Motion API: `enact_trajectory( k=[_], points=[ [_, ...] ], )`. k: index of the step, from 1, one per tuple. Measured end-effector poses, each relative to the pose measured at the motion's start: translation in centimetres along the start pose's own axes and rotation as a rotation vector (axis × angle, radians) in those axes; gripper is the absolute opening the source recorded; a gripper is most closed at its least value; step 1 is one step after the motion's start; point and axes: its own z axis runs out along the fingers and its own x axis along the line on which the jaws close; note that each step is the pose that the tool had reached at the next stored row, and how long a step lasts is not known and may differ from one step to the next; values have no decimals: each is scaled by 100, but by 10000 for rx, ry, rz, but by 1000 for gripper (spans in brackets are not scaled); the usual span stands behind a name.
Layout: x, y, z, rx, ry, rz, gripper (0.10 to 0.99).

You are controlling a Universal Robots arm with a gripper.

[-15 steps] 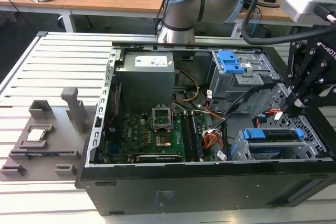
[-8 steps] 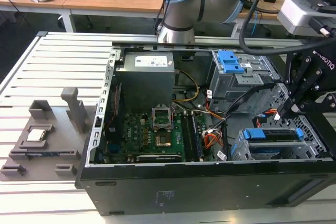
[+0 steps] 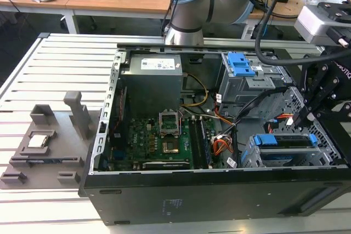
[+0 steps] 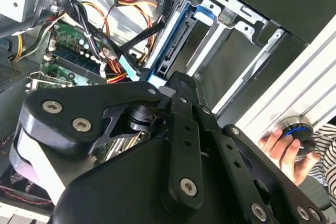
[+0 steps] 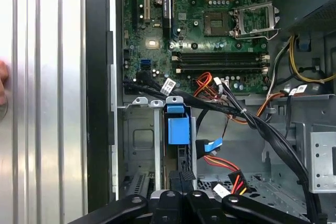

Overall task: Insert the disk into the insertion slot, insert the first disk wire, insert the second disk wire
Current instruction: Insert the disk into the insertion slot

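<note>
Over the corner of the computer case [image 3: 219,201], at the exterior view's right, the gripper [image 3: 300,119] hung close above the disk [image 3: 285,141]; its jaws were closed. The disk lay already inside the insertion slot [image 3: 249,160]. Beside it lay loose wires [image 5: 233,179]. To my judgement, each wire must meet the disk squarely and go in straight, kept clear of the black cable bundle [image 5: 278,140].
</note>
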Motion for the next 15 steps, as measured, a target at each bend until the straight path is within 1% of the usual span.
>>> enact_trajectory(
  k=[1, 4, 15],
  points=[
    [0, -16, 20, -2, -1, 0, 106],
    [-1, -32, 42, -4, 0, 0, 106],
    [-1, -37, 48, -4, 1, 0, 106]
  ],
)
